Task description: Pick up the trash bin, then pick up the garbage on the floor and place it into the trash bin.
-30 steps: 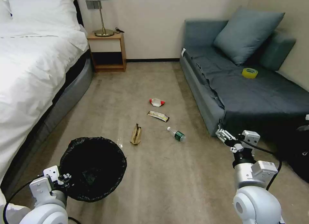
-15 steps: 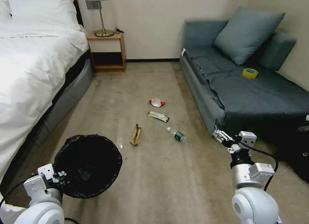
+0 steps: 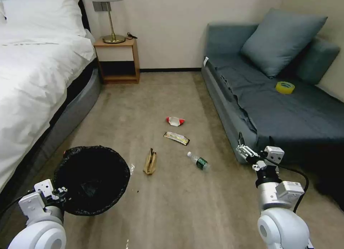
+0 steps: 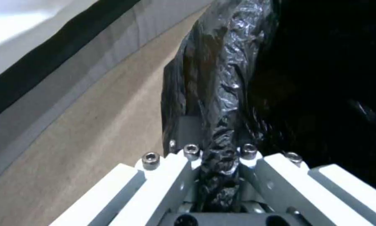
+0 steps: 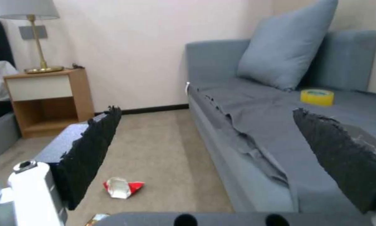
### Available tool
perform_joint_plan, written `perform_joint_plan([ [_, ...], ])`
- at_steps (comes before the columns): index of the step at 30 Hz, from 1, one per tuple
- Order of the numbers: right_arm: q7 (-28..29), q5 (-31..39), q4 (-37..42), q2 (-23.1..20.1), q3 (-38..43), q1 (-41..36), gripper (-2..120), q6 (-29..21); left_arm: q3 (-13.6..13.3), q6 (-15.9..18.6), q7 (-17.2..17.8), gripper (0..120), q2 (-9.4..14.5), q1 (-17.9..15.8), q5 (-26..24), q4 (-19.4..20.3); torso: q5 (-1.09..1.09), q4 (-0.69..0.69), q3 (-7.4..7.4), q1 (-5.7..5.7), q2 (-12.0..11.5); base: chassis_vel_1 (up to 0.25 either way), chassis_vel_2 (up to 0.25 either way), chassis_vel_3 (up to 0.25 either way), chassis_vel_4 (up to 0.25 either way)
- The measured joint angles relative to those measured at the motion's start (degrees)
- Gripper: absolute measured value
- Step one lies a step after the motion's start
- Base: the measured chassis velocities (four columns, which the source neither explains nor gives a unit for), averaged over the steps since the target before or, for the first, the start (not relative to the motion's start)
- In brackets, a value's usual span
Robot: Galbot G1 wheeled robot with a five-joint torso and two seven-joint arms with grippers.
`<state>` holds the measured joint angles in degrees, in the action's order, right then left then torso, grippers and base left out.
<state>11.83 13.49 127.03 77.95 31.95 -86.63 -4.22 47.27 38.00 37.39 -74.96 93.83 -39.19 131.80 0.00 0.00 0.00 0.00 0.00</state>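
Observation:
The trash bin [image 3: 91, 179], lined with a crinkly black bag, hangs low at the left with my left gripper [image 3: 61, 194] shut on its near rim [image 4: 219, 157]. Garbage lies on the carpet ahead: a crumpled brown paper bag [image 3: 150, 162], a clear bottle with a green label [image 3: 199, 161], a dark-and-gold wrapper [image 3: 176, 137] and a red-and-white packet [image 3: 175, 121] [image 5: 122, 187]. My right gripper [image 3: 240, 148] is open, held above the floor by the sofa's front corner, to the right of the bottle. Its dark pads [image 5: 92, 150] stand wide apart.
A white bed [image 3: 32, 80] runs along the left. A wooden nightstand [image 3: 116, 61] with a lamp stands at the far wall. The grey-blue sofa [image 3: 279, 109] on the right holds a cushion and a yellow tape roll [image 3: 285, 87]. Open carpet lies between bed and sofa.
The head view has shifted, so the floor items sit lower in the picture. The bin, held by my left gripper, has moved left and a little up. My right gripper has edged slightly left.

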Motion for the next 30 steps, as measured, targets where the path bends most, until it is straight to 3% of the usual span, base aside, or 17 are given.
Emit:
perform_joint_plan([
  [7, -0.11, -0.28, -0.50, 0.00, -0.15, 0.25, 100, 0.26, 1.23, -0.07, -0.16, 1, -0.24, -1.23, -0.15, -0.76, -0.01, 0.01, 0.00, 0.00, 0.00, -0.148, 0.152, 0.154, -0.152],
  [30, -0.49, -1.57, -2.05, 0.00, -1.45, 1.00, 100, 1.33, 1.19, -0.87, -0.58, 1, -0.42, -2.28, -0.02, -2.61, 0.00, 0.01, 0.00, 0.00, 0.00, -0.144, 0.146, 0.144, -0.144],
])
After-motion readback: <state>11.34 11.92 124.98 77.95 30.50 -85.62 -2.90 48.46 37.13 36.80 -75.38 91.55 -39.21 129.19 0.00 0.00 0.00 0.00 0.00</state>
